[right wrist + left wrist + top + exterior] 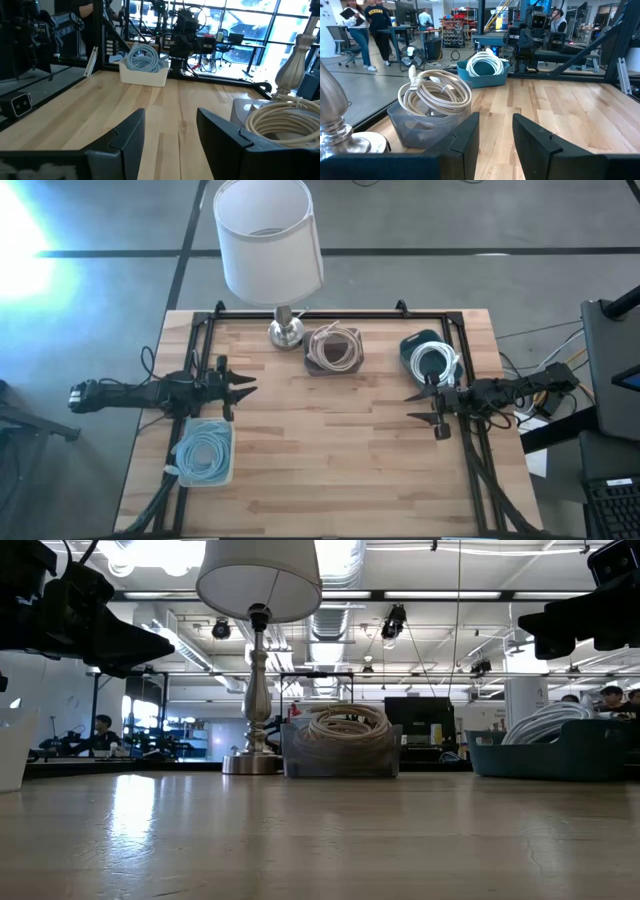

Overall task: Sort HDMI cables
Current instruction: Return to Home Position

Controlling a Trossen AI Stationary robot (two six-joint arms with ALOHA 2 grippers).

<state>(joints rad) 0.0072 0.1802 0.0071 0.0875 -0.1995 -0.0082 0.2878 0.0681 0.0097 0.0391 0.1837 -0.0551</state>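
with cables [335,348] binned around the lamp [285,330], the left gripper [243,392] and right gripper [412,407] are held partly open – empty, parked either side of it.

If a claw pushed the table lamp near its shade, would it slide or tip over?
Probably tip: the lamp is tall, with a wide shade on a thin stem above a small base. Pushed low at the base, it would more likely slide on the smooth wooden table.

Lamp [285,330] back centre on table [330,460]; middle bin [335,371] beside it, right bin [411,345] back-right, left bin [205,481] front-left. Cables [205,450] in each.
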